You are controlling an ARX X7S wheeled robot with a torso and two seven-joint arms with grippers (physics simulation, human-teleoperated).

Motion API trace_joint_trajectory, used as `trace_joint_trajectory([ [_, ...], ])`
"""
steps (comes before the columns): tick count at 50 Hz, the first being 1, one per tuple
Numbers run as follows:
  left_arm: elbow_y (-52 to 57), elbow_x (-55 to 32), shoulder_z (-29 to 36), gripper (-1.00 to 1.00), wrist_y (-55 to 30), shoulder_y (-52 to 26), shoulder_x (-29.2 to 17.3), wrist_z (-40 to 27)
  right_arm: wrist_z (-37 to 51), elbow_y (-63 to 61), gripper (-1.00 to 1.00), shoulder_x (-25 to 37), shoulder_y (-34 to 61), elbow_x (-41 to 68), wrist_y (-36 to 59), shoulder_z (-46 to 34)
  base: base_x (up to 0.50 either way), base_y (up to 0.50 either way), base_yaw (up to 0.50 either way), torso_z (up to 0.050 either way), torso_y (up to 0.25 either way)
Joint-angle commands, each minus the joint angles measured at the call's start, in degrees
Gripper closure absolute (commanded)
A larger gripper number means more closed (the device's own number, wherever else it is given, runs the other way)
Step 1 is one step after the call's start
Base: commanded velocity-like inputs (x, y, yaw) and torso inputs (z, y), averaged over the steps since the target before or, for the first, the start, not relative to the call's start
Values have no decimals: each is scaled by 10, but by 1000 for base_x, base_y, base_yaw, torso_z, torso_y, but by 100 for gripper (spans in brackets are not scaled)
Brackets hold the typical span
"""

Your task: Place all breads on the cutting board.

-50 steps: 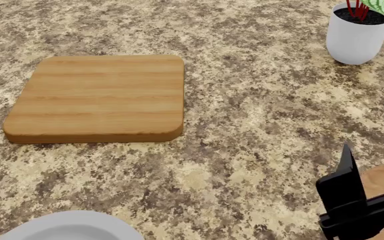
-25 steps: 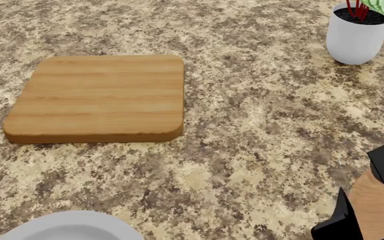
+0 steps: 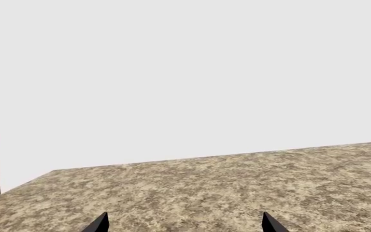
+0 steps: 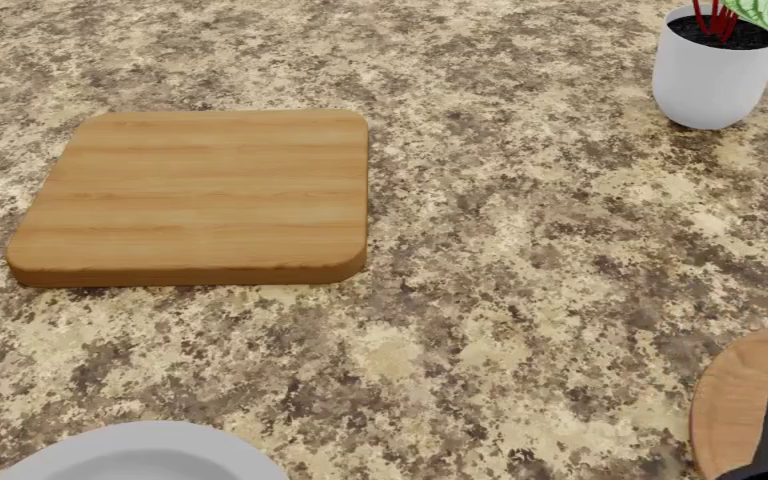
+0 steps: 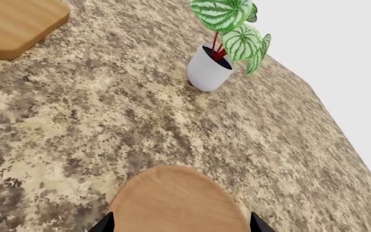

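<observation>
Fingers [image 5: 111, 223] of the right gripper [image 5: 180, 224] spread wide above the round wooden plate [image 5: 176, 200]; left fingers [image 3: 99, 223] likewise parted, empty.

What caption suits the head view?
Bare cutting board on a speckled counter, potted plant far right, no bread in sight.

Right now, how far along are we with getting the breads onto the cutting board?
Nothing looks done: the cutting board is bare, and no bread shows in any view. In hand: nothing; the right gripper sits open over the round wooden plate, which is bare too, and the left gripper is open. Left: finding both breads and placing them.
</observation>
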Motion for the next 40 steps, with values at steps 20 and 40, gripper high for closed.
trace_joint_trajectory([
  [20, -7, -2, 14, -100, 6, -8, -5, -6, -220, 122, -100, 109, -131, -138, -40, 56, 0, 0, 0, 0, 0],
  [40, 1, -10, 12, -100, -2, -8, -8, -12, -324, 162, -100, 109, -199, -270, -121, 6, 0, 0, 0, 0, 0],
])
